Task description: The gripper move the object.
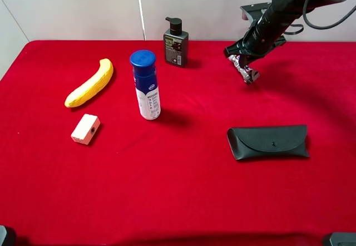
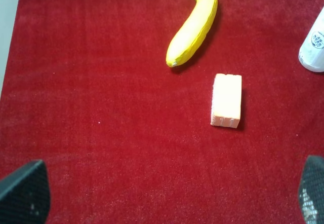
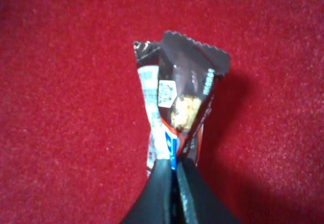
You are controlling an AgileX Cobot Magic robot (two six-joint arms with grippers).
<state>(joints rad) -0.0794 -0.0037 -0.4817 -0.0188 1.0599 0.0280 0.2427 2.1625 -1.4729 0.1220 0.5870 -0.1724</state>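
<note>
Where the high camera looks down, my right gripper (image 1: 245,61) holds the candy bar (image 1: 246,71) at the far right of the red table (image 1: 183,190), seemingly just off the cloth. My left wrist view shows my left gripper (image 2: 168,191) spread wide, near the white block (image 2: 226,100) and the banana (image 2: 195,24). My right wrist view shows the jaws pinched tight on the bar's middle.

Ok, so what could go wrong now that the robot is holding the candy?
1. The right hand pinches the middle of the candy bar, on the thin wrapper, so it might slip out and drop onto the red cloth.
2. The bar sticks out on both sides of the fingers, so a quick move could swing it.
3. The black bottle stands close by; a sweep that way could knock it over.
</note>
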